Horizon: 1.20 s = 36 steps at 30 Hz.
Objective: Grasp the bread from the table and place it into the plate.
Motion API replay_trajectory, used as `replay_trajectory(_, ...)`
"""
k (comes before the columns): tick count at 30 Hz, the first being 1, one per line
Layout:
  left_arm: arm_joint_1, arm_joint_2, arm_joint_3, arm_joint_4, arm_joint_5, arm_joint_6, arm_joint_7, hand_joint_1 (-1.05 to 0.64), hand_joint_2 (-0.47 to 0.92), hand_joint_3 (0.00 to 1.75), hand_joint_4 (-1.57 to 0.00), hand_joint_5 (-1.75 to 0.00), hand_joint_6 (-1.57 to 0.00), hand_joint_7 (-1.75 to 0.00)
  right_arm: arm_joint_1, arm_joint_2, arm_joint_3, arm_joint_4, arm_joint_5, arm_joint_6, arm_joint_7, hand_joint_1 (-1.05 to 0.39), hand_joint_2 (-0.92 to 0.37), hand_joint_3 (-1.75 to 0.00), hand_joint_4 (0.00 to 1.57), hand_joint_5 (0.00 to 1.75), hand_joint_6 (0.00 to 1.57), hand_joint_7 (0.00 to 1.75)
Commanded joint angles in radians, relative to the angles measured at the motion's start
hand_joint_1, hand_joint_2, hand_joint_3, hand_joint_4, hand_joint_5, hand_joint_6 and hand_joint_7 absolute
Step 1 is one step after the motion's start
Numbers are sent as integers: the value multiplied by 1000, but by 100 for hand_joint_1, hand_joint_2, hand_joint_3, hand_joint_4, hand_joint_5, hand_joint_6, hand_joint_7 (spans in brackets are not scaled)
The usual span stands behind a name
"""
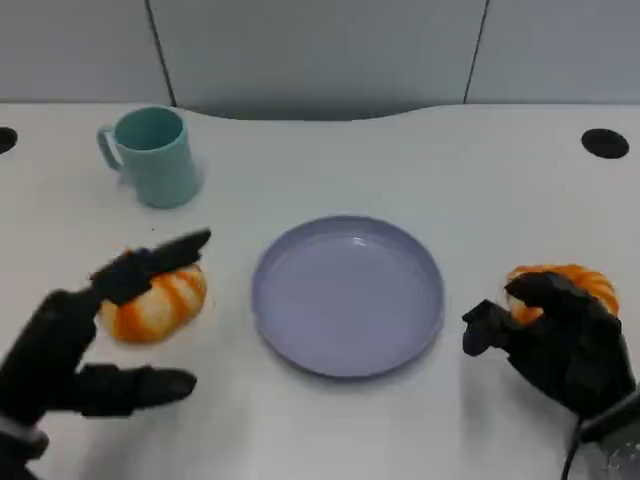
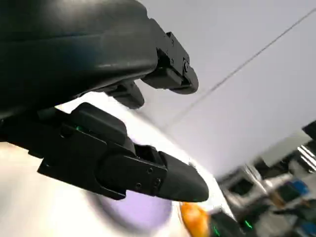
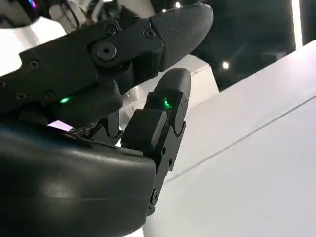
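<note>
Lavender plate is seen bare at the centre of the white worktop; nothing has been placed in it, so the task is judged not yet completed

Two orange breads are noted in the head view. One, orange-and-white striped bread, lies on the worktop just left of the plate, apart from its rim. Left robot hand is spread wide around it: one finger reaches over the top of the bread, another is raised above the worktop below it. No closure on the bread is seen; the hand is judged empty and poised to grasp

Second orange bread sits right of the plate, partly hidden behind the right robot hand. Fingers are curled about it; whether it is actually gripped or lifted cannot be told

A teal mug stands well behind the left bread, uninvolved

Remaining, as judged: closure, lift, carry over the rim, release
</note>
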Motion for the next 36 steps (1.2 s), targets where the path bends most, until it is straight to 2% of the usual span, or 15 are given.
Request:
replay_trajectory(1, -77, 66, -31, 113, 154, -14, 202, -90, 92, 7, -17, -41, -33, 0, 2, -5, -14, 9, 25, -26, 2, -47, -90, 0, 79, 101, 110, 2)
replay_trajectory(7, -205, 144, -134, 352, 355, -32, 514, -90, 90, 2, -15, -38, -31, 0, 9, -9, 4, 1, 21, -21, -5, -49, -90, 0, 79, 101, 111, 2)
replay_trajectory(11, -348, 198, -304, 605, 560, 95, 794, -94, 92, 3, -9, -35, -26, 0, 16, 0, 3, -12, 29, -39, -2, -48, -91, 0, 79, 102, 111, 1)
replay_trajectory(13, -397, 203, -368, 698, 601, 145, 880, -95, 92, 3, -9, -34, -25, 0, 13, -7, 5, -12, 31, -30, 11, -48, -92, -1, 77, 102, 110, 1)
replay_trajectory(18, -479, 194, -477, 864, 617, 314, 916, -92, 89, 1, -11, -35, -26, 0, 8, -15, 1, -16, 48, -24, 55, -47, -92, -1, 75, 96, 110, 0)
replay_trajectory(21, -496, 193, -529, 899, 625, 387, 927, -84, 85, 0, -22, -36, -30, -2, 4, -10, -9, -17, 66, -29, 79, -47, -91, -4, 75, 95, 109, 1)
replay_trajectory(24, -503, 190, -576, 918, 636, 461, 954, -53, 79, 0, -46, -41, -51, -5, -2, -2, -14, -17, 76, -50, 101, -49, -92, -4, 78, 96, 109, 1)
replay_trajectory(25, -504, 189, -585, 920, 633, 475, 957, -40, 80, 0, -58, -40, -66, -5, -4, -1, -13, -16, 75, -59, 106, -51, -92, -6, 79, 97, 109, 1)
replay_trajectory(26, -503, 186, -589, 923, 627, 491, 971, -36, 81, 0, -63, -39, -71, -4, -5, 2, -14, -18, 77, -69, 102, -52, -92, -7, 80, 98, 109, 1)
replay_trajectory(28, -503, 182, -599, 928, 621, 520, 993, -27, 88, 1, -93, -46, -99, -9, -9, 10, -23, -17, 88, -78, 97, -56, -92, -6, 84, 102, 112, 2)
replay_trajectory(30, -506, 183, -607, 930, 616, 532, 1001, -26, 90, 1, -101, -48, -107, -9, -17, 23, -38, -10, 111, -93, 123, -55, -92, -7, 83, 108, 112, 2)
replay_trajectory(31, -508, 185, -609, 931, 612, 532, 999, -26, 90, 1, -102, -48, -109, -9, -23, 28, -42, -9, 114, -134, 146, -53, -92, -8, 82, 110, 112, 2)
replay_trajectory(32, -510, 187, -609, 932, 607, 531, 996, -24, 89, 0, -103, -49, -112, -10, -31, 37, -53, -4, 128, -158, 164, -52, -92, -15, 76, 121, 110, 2)
replay_trajectory(33, -512, 187, -609, 932, 602, 531, 994, -23, 88, 0, -104, -50, -113, -10, -37, 43, -61, 1, 137, -175, 176, -49, -92, -15, 77, 123, 109, 2)
replay_trajectory(36, -517, 186, -604, 931, 577, 516, 994, -22, 87, 0, -105, -51, -115, -9, -54, 58, -78, 12, 157, -193, 182, -46, -92, -12, 86, 115, 110, 2)
